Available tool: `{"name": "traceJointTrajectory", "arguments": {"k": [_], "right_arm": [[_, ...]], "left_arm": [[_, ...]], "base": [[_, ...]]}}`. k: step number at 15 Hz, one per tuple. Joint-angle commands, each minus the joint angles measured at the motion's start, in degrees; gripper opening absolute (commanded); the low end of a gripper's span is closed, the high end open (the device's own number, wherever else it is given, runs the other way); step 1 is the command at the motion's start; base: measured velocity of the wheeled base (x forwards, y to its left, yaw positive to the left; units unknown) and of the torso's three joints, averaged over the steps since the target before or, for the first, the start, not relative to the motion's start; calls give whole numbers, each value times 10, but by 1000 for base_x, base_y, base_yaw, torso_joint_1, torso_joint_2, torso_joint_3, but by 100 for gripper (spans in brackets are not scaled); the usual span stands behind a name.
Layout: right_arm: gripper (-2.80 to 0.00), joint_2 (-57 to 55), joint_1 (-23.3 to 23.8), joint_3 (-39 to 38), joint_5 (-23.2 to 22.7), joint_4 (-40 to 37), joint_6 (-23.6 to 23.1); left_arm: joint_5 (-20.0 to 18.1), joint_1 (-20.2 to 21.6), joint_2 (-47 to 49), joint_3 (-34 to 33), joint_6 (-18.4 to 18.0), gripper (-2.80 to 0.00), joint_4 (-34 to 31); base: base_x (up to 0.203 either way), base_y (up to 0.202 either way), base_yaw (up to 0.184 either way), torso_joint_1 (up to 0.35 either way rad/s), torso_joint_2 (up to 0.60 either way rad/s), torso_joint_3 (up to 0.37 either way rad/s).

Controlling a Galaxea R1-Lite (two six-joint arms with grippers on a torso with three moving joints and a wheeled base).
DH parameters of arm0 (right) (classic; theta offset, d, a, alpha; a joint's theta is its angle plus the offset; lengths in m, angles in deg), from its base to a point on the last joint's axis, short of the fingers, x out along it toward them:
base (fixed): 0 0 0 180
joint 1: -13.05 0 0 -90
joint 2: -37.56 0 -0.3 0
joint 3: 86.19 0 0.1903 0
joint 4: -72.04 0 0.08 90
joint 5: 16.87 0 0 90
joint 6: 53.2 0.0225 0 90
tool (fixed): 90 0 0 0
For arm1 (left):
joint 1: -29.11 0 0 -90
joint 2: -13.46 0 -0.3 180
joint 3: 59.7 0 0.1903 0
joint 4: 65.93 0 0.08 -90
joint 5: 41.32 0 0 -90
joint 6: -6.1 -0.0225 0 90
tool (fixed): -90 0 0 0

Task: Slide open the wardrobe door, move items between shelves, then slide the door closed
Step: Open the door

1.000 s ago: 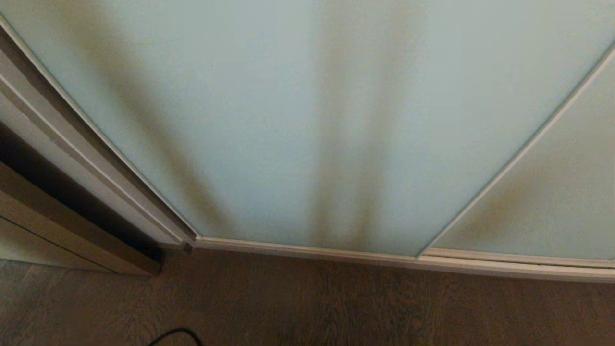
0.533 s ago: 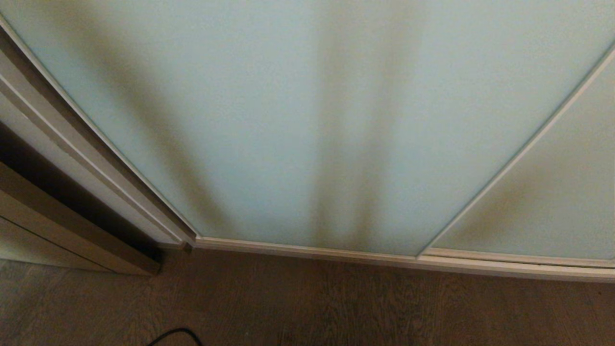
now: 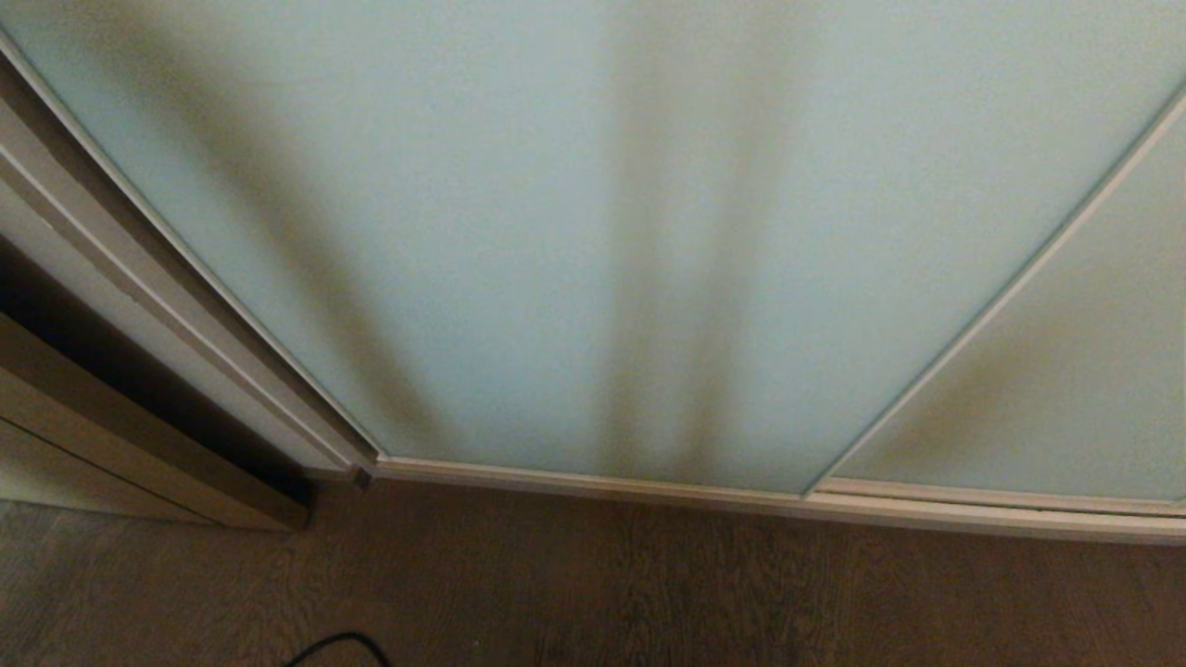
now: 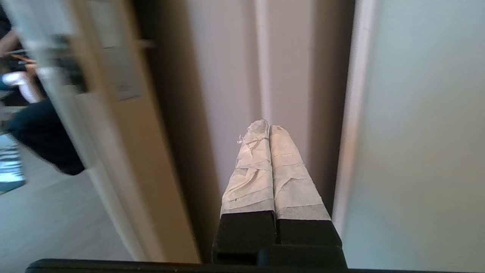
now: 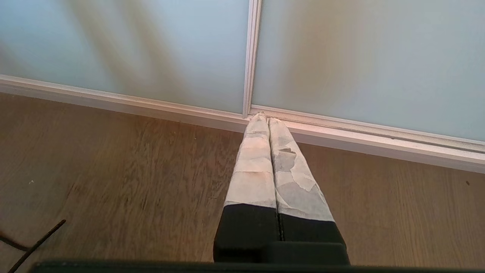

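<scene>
The sliding wardrobe door (image 3: pixel 556 232), pale mint frosted glass in a slim cream frame, is closed and fills the head view. Neither gripper shows there. In the left wrist view my left gripper (image 4: pixel 269 127) is shut and empty. Its taped fingertips point at the cream upright (image 4: pixel 235 76) just beside the door's edge strip (image 4: pixel 350 113), with the door glass (image 4: pixel 424 132) to one side. My right gripper (image 5: pixel 267 117) is shut and empty, hanging low over the floor where the two panels meet at the bottom track (image 5: pixel 341 132). The items and the shelves are hidden.
A second glass panel (image 3: pixel 1066 398) overlaps at the right. Brown wood-grain floor (image 3: pixel 649 593) runs along the track, with a black cable (image 3: pixel 338 644) near the front. A dark gap (image 3: pixel 111 371) and a beige board (image 3: pixel 139 435) stand left of the wardrobe. A person (image 4: pixel 41 140) is beyond them.
The head view holds still; only the soft shadows on the door glass drift slightly.
</scene>
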Motion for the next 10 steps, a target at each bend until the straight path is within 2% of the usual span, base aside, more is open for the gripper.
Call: {"name": "traceJointTrajectory", "arguments": {"k": [1,3,6,7,10], "right_arm": [[-280,1,0,-1,0,0,0],[-280,1,0,-1,0,0,0],[-280,1,0,-1,0,0,0],[-280,1,0,-1,0,0,0],[-280,1,0,-1,0,0,0]], "left_arm": [[-5,3,30,22,1,-280,-8],[-45,5,49,34,4,-280,-12],[-70,23,79,66,7,-280,-13],[-97,29,85,67,9,-280,-14],[-117,46,107,91,14,-280,-20]], "base": [[0,0,0,0,0,0],[0,0,0,0,0,0],[0,0,0,0,0,0],[0,0,0,0,0,0],[0,0,0,0,0,0]]}}
